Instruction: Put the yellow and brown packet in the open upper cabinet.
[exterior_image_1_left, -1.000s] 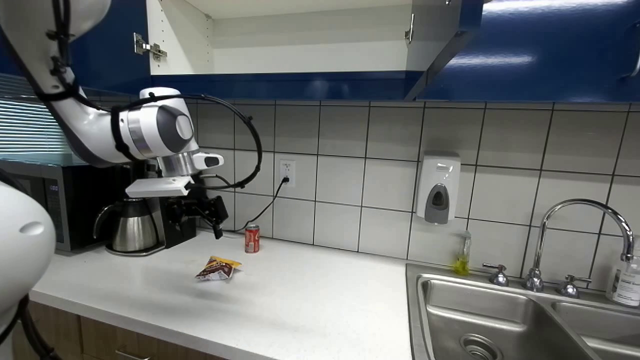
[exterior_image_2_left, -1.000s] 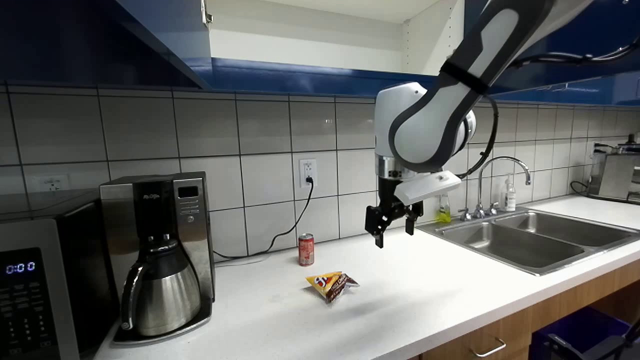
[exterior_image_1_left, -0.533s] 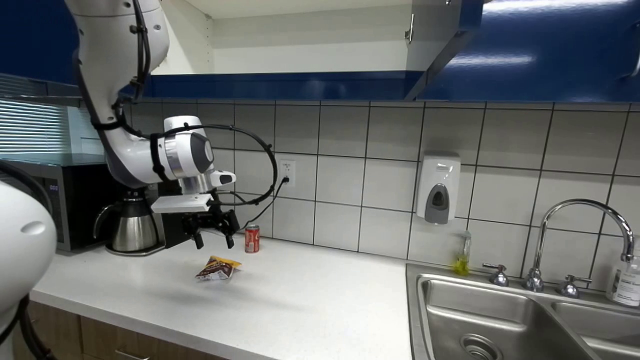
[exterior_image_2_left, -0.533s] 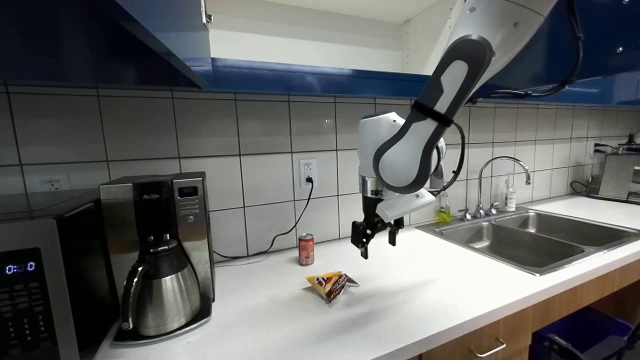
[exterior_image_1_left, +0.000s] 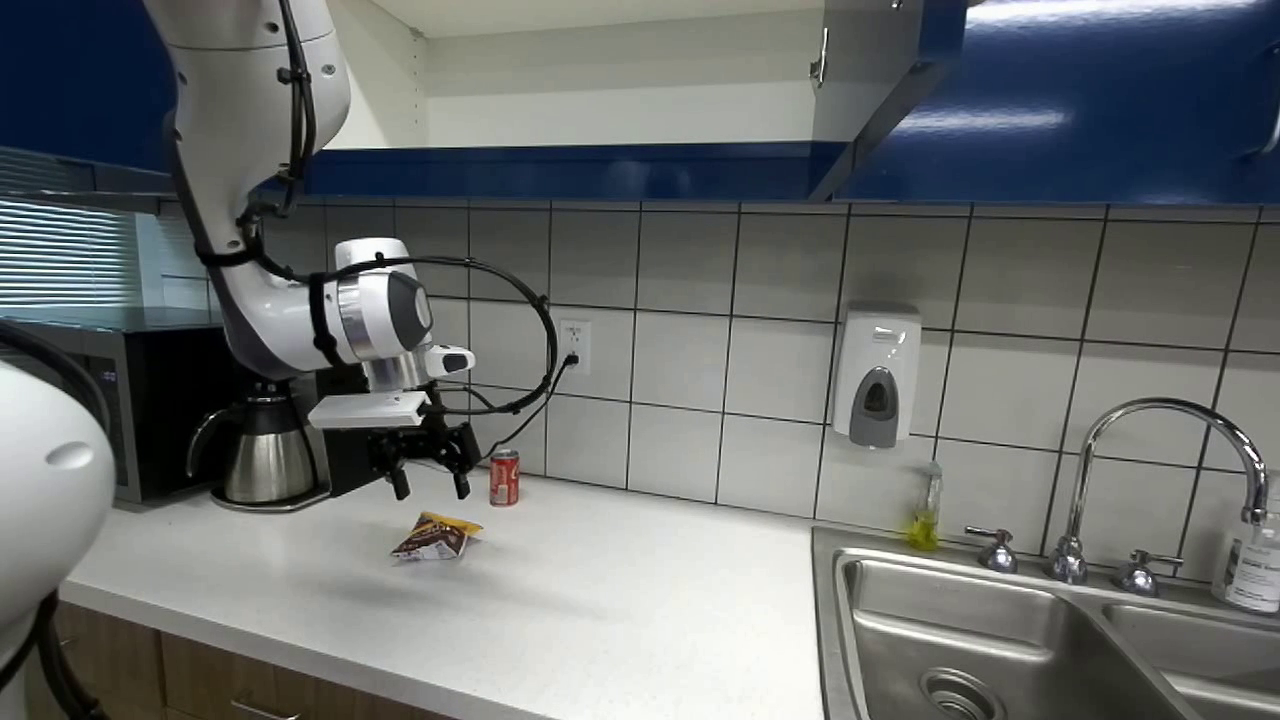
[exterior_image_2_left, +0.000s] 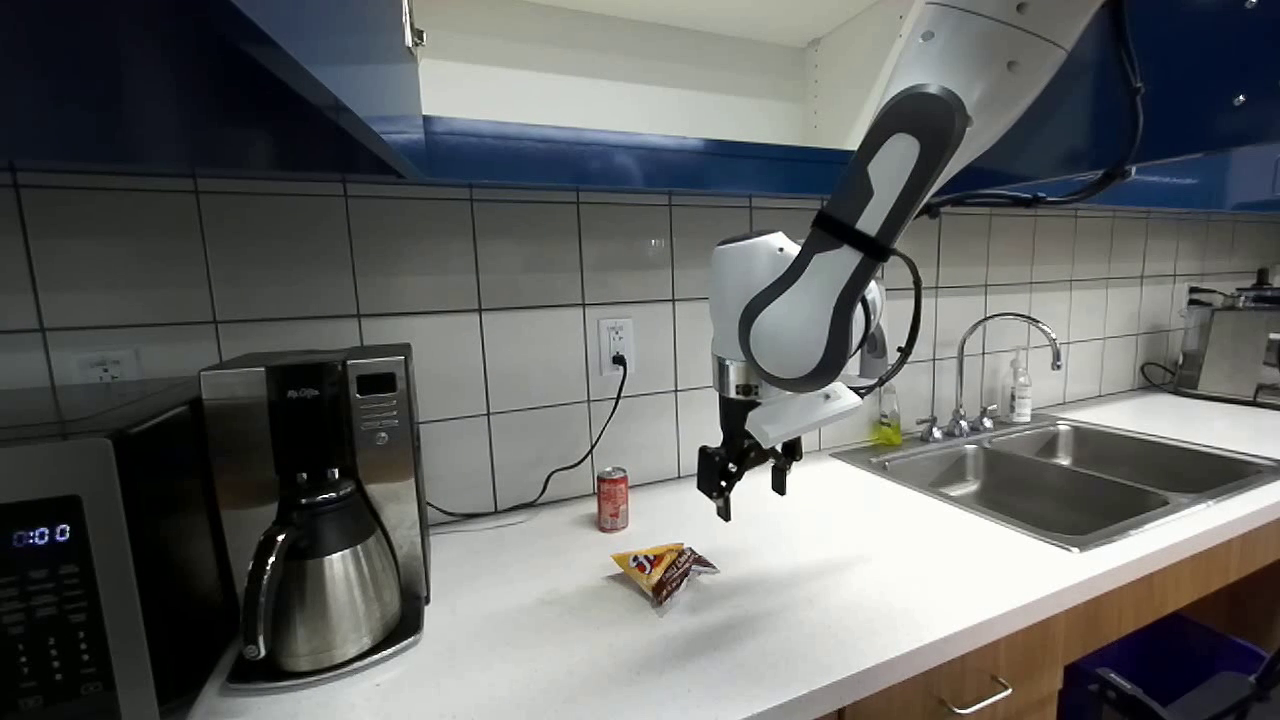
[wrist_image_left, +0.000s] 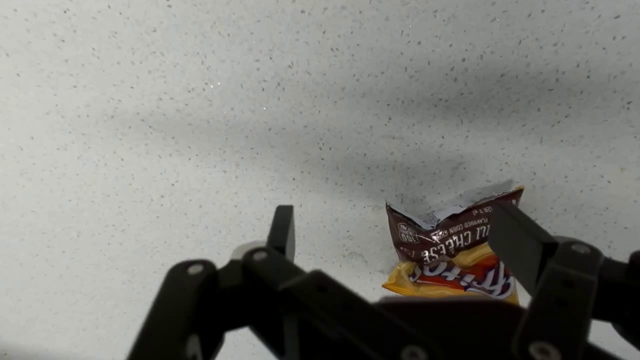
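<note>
One yellow and brown packet (exterior_image_2_left: 665, 572) lies on the white counter (exterior_image_1_left: 640, 610), near the small red can (exterior_image_2_left: 612, 499) but not touching it. We see the gripper (exterior_image_1_left: 432, 492) hanging above the counter, pointing down, with its two fingers (wrist_image_left: 520, 242) set wide apart and holding nothing. The open upper cabinet (exterior_image_1_left: 620, 165) is high over the counter, and the packet is not in it yet. So we think the step in hand is reaching for the packet to pick it up. In the wrist view the packet sits off to one side, and one finger hides a bit of it. To us, that means the next move needs a small slide first, so the packet comes between both fingers. Then we should go down slowly and pinch softly, since the packet looks crinkly and may slip or crush. After that we can lift it up to the cabinet.
</note>
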